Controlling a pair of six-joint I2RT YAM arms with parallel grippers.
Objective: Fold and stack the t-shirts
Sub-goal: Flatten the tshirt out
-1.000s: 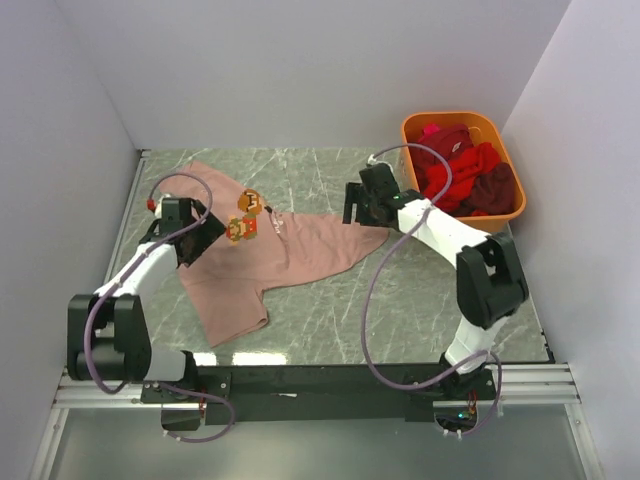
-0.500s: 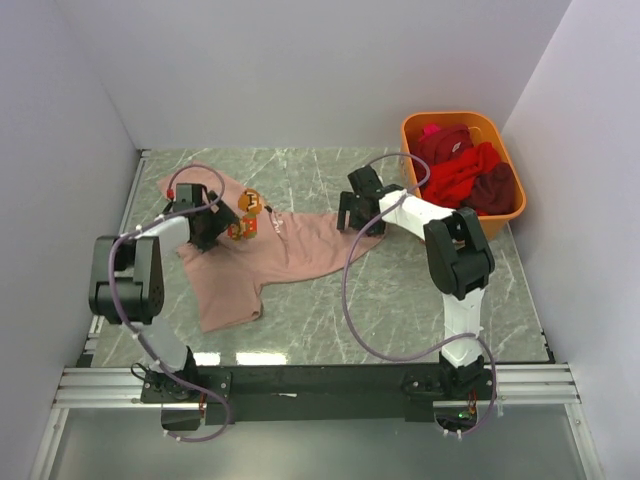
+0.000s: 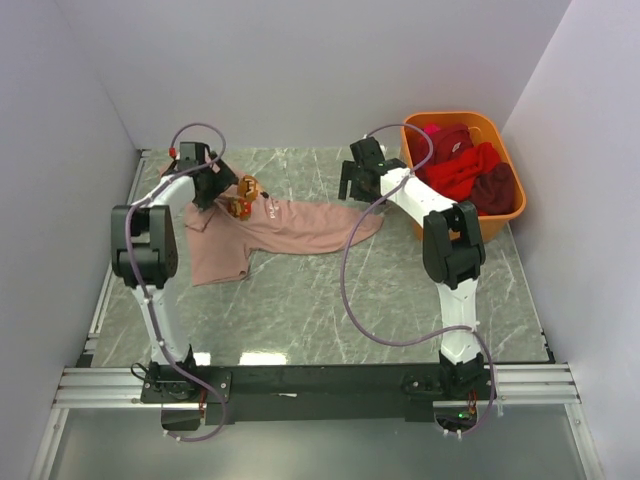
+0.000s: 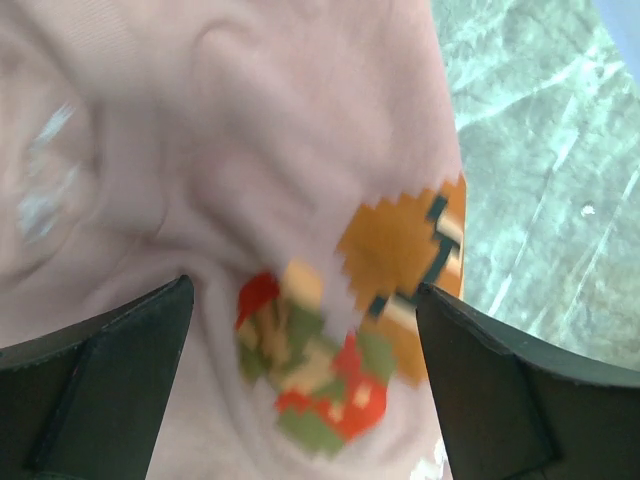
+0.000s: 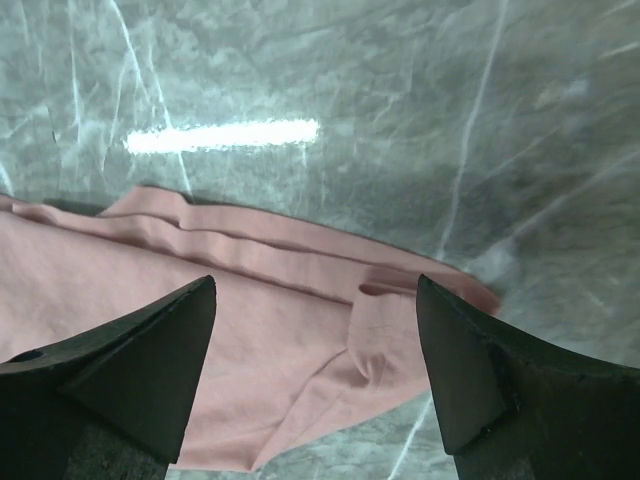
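The dusty salmon-pink t-shirt (image 3: 300,225) lies bunched on the marble table, with its pixel print (image 3: 243,200) near the left. My left gripper (image 3: 215,190) hovers over the shirt's far-left part. In the left wrist view it (image 4: 303,290) is open and empty, with the shirt (image 4: 250,150) and print (image 4: 350,340) below. My right gripper (image 3: 352,185) is over the shirt's far-right end. It (image 5: 315,285) is open and empty above a folded edge of the shirt (image 5: 200,330). The bright red (image 3: 465,170), dark maroon (image 3: 495,188) and magenta (image 3: 432,130) t-shirts lie in the basket.
The orange plastic basket (image 3: 450,117) stands at the far right corner against the wall. White walls close in the table (image 3: 400,300) at the left, back and right. The arm bases sit on a black rail at the near edge.
Both arms have reached toward the far side of the table. The pink t-shirt has shifted away from the near edge and is now more bunched.
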